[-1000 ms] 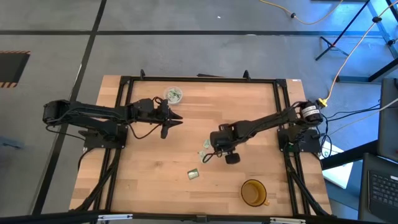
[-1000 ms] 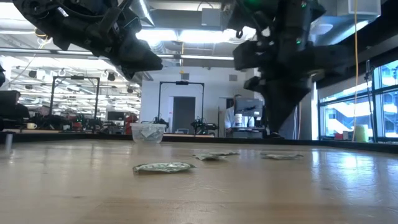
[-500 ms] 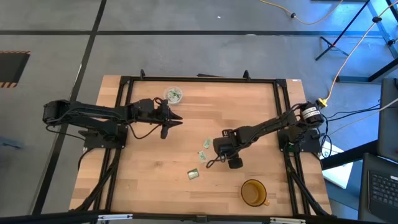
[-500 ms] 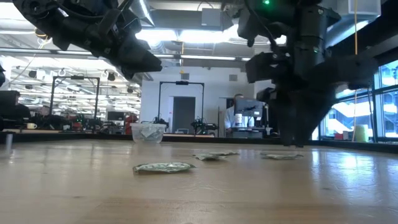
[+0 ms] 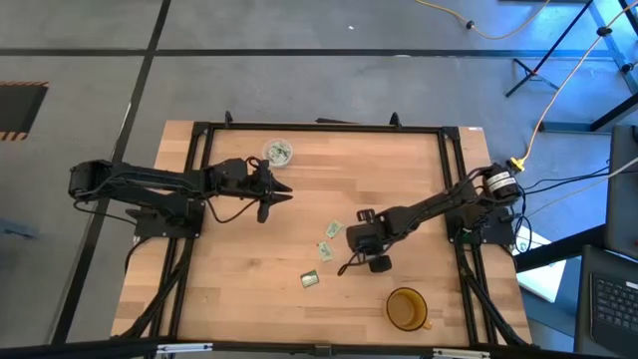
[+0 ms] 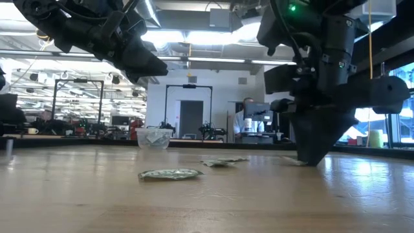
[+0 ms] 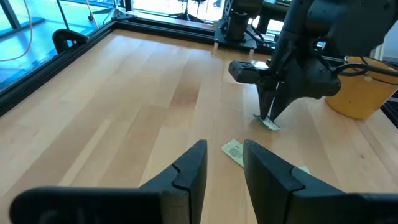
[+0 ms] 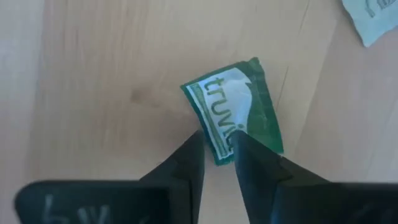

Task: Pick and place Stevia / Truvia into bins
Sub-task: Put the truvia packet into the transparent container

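Green Truvia sachet point(image 8: 233, 112) under right tool point(image 8: 216, 144), lettering visible only from wrist.

Right tool point(image 8: 216, 144) on sachet point(image 8: 233, 112), mid-table

Right pincer point(image 8: 216, 149) points straight down, fingers nearly closed; left pincer point(image 5: 282, 193) hovers level, slightly parted.

Overhead and tabletop views share the table point(image 5: 249, 249) (wrist cameras closer).
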`<state>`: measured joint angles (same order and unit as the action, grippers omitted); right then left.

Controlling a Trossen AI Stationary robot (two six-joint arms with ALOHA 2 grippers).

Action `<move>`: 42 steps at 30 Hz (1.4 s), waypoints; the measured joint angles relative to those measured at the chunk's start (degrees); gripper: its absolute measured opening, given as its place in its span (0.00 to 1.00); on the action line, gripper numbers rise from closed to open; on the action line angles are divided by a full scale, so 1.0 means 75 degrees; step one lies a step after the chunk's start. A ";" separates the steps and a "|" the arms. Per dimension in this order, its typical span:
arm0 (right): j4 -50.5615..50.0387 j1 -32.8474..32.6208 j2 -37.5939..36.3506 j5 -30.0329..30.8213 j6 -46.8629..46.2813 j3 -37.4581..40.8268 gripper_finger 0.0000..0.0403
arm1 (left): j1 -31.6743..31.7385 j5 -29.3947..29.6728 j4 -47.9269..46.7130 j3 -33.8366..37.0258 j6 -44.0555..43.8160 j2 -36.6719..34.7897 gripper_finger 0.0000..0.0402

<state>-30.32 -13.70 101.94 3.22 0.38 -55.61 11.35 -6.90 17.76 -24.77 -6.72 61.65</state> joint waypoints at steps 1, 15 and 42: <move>0.0085 -0.0001 -0.0007 -0.0001 0.0002 0.0056 0.20 | 0.0000 0.0001 0.0000 0.0000 0.0000 0.0000 0.24; -0.0198 0.0004 0.0062 -0.0027 0.0001 -0.0246 0.03 | 0.0000 0.0336 -0.0003 0.0000 -0.0006 0.0000 0.24; 0.0508 -0.0020 0.0048 -0.0462 0.0318 -0.2908 0.04 | -0.2231 0.0341 0.3636 -0.0003 0.5454 0.2826 0.34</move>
<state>-26.51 -13.86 102.30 -0.24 2.76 -77.42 -5.38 -4.34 45.03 -24.80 34.19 82.85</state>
